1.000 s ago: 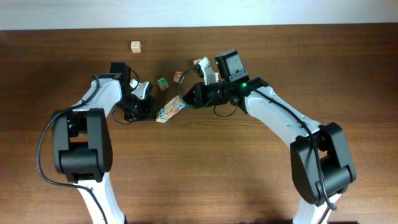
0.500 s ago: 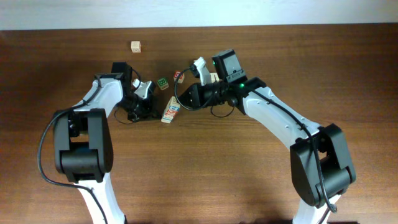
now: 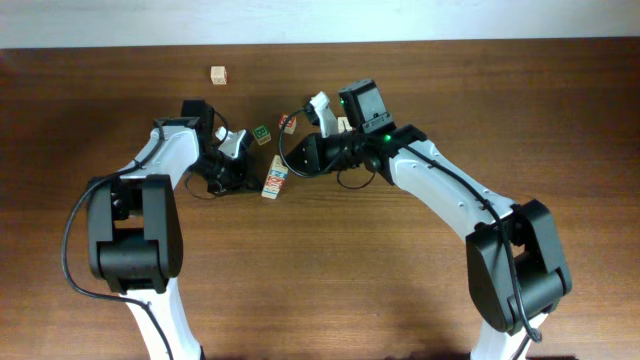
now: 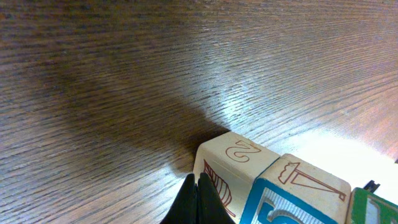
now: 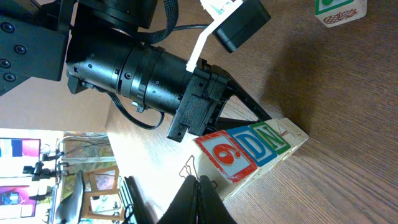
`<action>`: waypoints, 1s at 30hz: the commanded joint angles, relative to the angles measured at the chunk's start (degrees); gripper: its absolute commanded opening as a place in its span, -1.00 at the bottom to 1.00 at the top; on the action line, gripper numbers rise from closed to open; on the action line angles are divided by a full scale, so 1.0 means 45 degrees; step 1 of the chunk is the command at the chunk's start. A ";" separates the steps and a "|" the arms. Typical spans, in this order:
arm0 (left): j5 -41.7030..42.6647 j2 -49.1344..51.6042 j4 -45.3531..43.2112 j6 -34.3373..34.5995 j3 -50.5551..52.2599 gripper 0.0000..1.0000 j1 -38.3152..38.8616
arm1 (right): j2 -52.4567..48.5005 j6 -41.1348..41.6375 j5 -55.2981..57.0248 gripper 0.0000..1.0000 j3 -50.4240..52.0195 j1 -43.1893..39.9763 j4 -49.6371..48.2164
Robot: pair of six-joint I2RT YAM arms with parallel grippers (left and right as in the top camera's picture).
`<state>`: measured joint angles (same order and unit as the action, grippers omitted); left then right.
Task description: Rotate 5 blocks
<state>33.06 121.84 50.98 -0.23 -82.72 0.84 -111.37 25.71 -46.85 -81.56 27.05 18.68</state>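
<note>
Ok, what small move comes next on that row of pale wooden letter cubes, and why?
Probably a short sideways push from the shut right gripper on the row of pale wooden letter cubes. Its tip sits by the red 6 cube, and the shut left gripper meets the other side, so the row should pivot.

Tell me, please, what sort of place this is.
Probably a robotics lab or test bench, not a home. A left arm and right arm work on a wooden table with alphabet blocks, and the right wrist view shows stands and equipment beyond the table edge.
</note>
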 commanded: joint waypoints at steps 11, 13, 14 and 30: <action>0.1035 -0.0005 0.0097 -0.0155 -0.0136 -1.00 0.0335 | -0.0403 0.0214 0.0903 -0.91 0.0282 0.0335 0.0087; 0.1035 -0.0005 0.0097 -0.0155 -0.0136 -1.00 0.0335 | -0.0403 0.0219 0.0908 -0.91 0.0282 0.0335 0.0083; 0.1035 -0.0005 0.0097 -0.0155 -0.0136 -1.00 0.0335 | -0.0403 0.0219 0.0908 -0.91 0.0282 0.0335 0.0083; 0.1039 -0.0005 0.0068 -0.0155 -0.0136 -1.00 0.0335 | -0.0403 0.0408 0.0903 -0.91 0.0282 0.0350 -0.0068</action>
<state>34.04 121.84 51.18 -0.23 -82.72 1.28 -111.37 27.29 -46.46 -81.56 27.27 17.52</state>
